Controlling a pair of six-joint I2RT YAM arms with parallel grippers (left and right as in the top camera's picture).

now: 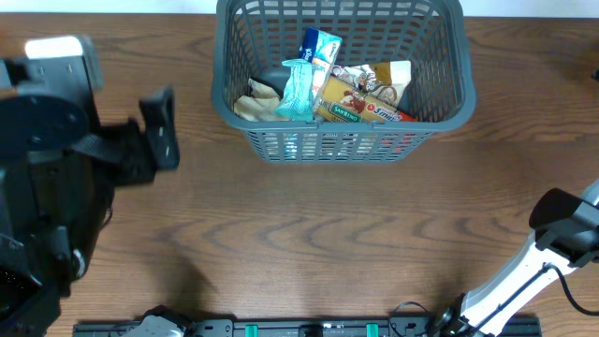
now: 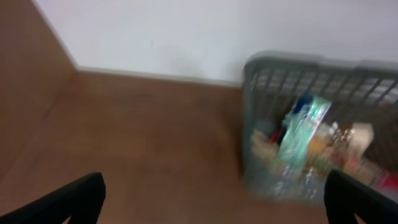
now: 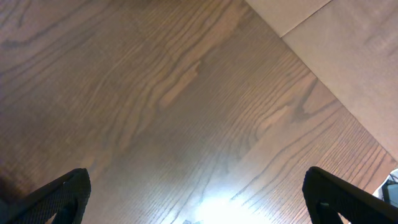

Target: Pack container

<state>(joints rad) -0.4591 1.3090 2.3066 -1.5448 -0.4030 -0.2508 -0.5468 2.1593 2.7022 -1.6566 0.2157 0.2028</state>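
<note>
The dark grey lattice container point(image 1: 449, 56) stands at the table's far middle and holds several snack packets, among them a teal packet point(image 1: 298, 89) and a yellow-red packet point(image 1: 360, 105). It also shows blurred in the left wrist view point(image 2: 255, 106). My left gripper point(image 1: 161, 128) is open and empty, left of the container over bare table; in its own view point(image 2: 211, 202) the fingers spread wide. My right gripper point(image 3: 196, 199) is open and empty over bare wood; only part of its arm point(image 1: 562, 225) shows overhead at the right edge.
The wooden table point(image 1: 328, 234) stretches across the view. A white wall point(image 2: 186, 31) stands behind the table's far edge. A black rail point(image 1: 309, 328) runs along the near edge. The table's corner and floor point(image 3: 348, 50) show in the right wrist view.
</note>
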